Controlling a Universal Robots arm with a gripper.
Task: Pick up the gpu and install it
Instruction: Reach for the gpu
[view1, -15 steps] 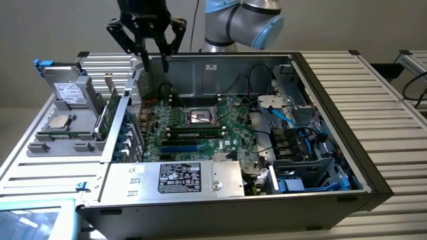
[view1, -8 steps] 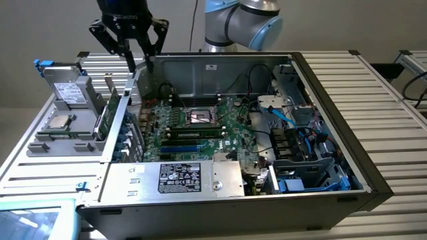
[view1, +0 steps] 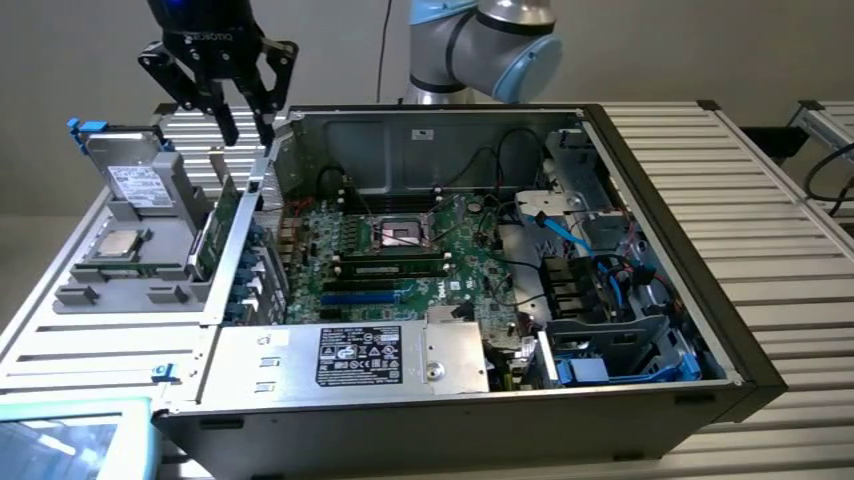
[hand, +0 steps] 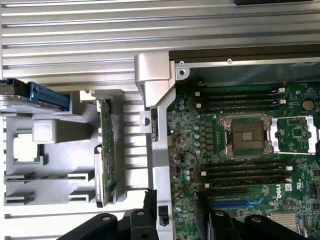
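One thing, Ana: where does the flat green gpu card (view1: 223, 228) lie from the black two-fingered hand (view1: 248, 135)?

Below it, Sam, and a little toward the exterior view's left. The card stands on edge in the grey plastic parts fixture (view1: 80, 300), just beside the side wall of the open black computer case (view1: 441, 430). The hand hovers over that wall near the case's far corner, fingers spread, holding nothing.

And its long axis?

Along the case wall, running from the far edge toward the near edge of the slatted metal counter (view1: 761, 170). In the wrist view the fingers (hand: 150, 207) straddle the wall. The card (hand: 106, 150) sits off to the fixture side, and I judge their gap is set across its thickness.

Room?

Open above. Tight at the flanks: fixture uprights on one side, case wall on the other.
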